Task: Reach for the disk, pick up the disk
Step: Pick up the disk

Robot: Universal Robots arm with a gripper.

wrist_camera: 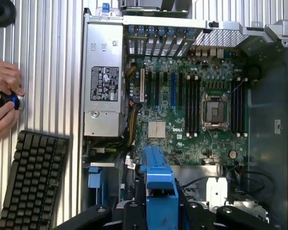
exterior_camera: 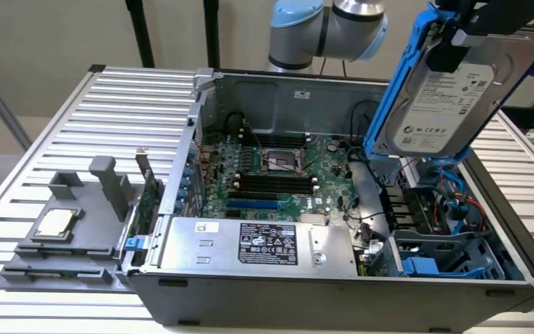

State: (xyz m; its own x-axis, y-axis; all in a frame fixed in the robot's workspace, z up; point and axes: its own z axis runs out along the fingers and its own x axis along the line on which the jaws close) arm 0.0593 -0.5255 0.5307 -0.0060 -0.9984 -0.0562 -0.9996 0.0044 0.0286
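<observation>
The disk [exterior_camera: 452, 97], a silver-grey hard drive with a white printed label and blue carrier rails, hangs tilted in the air above the open computer case [exterior_camera: 341, 292], over the drive bay [exterior_camera: 443, 254] on the exterior view's right. My gripper [exterior_camera: 464, 36] is shut on its upper edge. In the wrist view the disk's blue rail [wrist_camera: 156, 184] sits edge-on between my gripper's [wrist_camera: 161, 213] black fingers [wrist_camera: 132, 215], with the motherboard [wrist_camera: 192, 110] far below.
Inside the case lie the motherboard [exterior_camera: 277, 174] and a large silver box with a black label [exterior_camera: 258, 243]. A grey tray with a small silver chip [exterior_camera: 55, 223] stands on the slatted table. A person's hands [wrist_camera: 2, 103] and a black keyboard [wrist_camera: 31, 182] are beside the case.
</observation>
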